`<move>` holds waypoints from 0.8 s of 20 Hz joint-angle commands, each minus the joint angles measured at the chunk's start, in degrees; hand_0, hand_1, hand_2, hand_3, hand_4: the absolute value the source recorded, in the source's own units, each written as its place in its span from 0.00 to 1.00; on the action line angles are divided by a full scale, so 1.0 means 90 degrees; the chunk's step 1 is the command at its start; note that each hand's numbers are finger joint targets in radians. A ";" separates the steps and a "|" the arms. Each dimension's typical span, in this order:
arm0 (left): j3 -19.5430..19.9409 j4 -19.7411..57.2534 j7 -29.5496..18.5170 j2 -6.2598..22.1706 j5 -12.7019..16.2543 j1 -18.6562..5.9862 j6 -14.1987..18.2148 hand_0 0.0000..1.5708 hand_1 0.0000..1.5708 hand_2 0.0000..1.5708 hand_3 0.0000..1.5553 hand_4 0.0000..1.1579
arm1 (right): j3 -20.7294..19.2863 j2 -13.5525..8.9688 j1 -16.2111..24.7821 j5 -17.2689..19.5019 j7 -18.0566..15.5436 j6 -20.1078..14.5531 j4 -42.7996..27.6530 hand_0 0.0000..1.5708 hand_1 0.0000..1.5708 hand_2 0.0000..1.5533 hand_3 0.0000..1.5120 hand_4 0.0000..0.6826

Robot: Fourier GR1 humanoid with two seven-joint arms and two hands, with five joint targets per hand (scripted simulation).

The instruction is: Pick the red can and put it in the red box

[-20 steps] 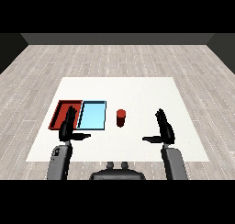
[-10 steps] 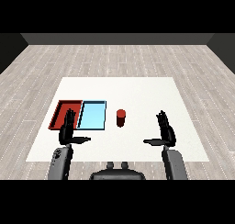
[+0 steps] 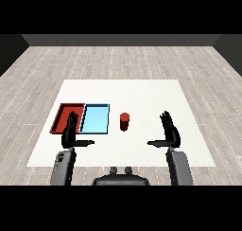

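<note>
The upright red can [image 3: 124,121] is being flanked, ungrasped, by the open right hand [image 3: 169,132] and the slightly farther open left hand [image 3: 71,133].

1 red can [image 3: 124,121], 1 red tray [image 3: 63,117], 1 light blue tray [image 3: 95,119], 2 hands: left hand [image 3: 71,134], right hand [image 3: 169,132].

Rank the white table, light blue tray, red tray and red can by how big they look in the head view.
1. White table
2. Light blue tray and red tray: they look alike, and the left hand hides part of the red one, so no ranking.
3. Red can
</note>
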 commanded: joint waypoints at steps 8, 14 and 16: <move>-0.0225 -0.0346 0.0266 -0.0235 -0.0159 -0.0060 0.0211 0.00 0.00 0.00 0.00 0.00 | 0.0228 0.0363 -0.0245 0.0045 0.0346 -0.0281 0.0084 0.00 0.00 0.00 0.00 0.00; 0.0206 -0.0269 0.0245 0.0081 0.0278 -0.0063 -0.0184 0.00 0.00 0.00 0.00 0.00 | 0.0533 0.0489 -0.0892 -0.0051 0.0417 -0.0446 0.0858 0.00 0.00 0.00 0.00 0.00; 0.0284 -0.0422 0.0502 0.0103 0.0296 -0.0211 -0.0043 0.00 0.00 0.00 0.00 0.00 | 0.0689 0.0491 -0.0969 -0.0111 0.0212 -0.0606 0.1022 0.00 0.00 0.00 0.00 0.00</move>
